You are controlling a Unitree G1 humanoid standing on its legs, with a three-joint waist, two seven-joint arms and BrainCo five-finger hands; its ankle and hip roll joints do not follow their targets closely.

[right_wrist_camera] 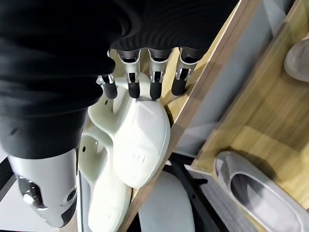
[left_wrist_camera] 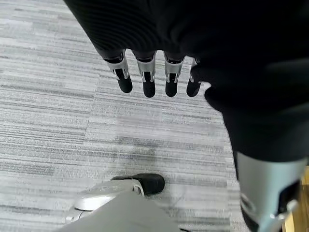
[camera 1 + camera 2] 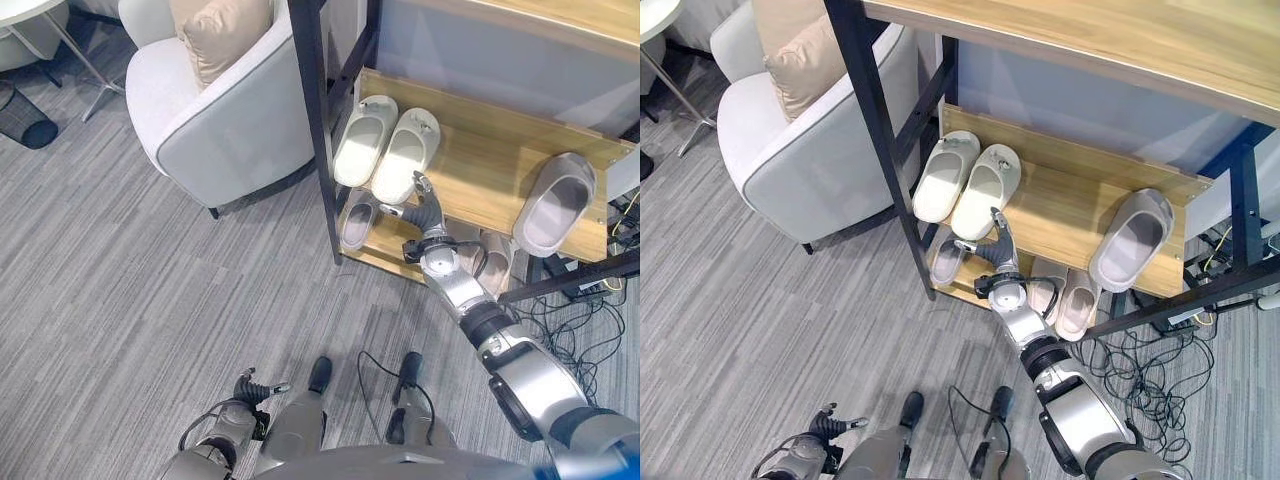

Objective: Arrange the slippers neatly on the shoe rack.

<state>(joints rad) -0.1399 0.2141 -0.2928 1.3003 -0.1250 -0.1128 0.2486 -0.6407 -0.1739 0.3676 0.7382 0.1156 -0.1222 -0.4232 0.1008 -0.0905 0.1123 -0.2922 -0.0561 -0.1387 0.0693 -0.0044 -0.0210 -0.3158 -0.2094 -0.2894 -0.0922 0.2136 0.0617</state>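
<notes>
Where the right hand (image 3: 425,205) reached up to the shoe rack (image 3: 500,170), its fingers (image 1: 155,82) were stretched out straight, tips resting on the toe end of the inner white slipper (image 3: 405,155) without gripping it. That slipper lay touching its white partner (image 3: 362,140) on the middle wooden shelf, toes pointing toward the front. A grey slipper (image 3: 553,203) sat well apart from them at the far end of the same shelf, lying flat. On the lower shelf a small grey slipper (image 3: 356,222) lay partly under the shelf edge, and a pinkish pair (image 3: 1068,298) was half hidden behind the right forearm and the black frame, so their full shape could not be made out. The left hand (image 2: 152,75) hung low over the floor, fingers relaxed and holding nothing. Grey striped carpet (image 3: 150,300) covered the room. A pale armchair (image 3: 215,120) with a beige cushion (image 3: 225,35) stood just beside the rack, a black mesh bin (image 3: 22,115) was cut off at the edge, and a tangle of cables (image 3: 1160,375) lay beside the rack.
</notes>
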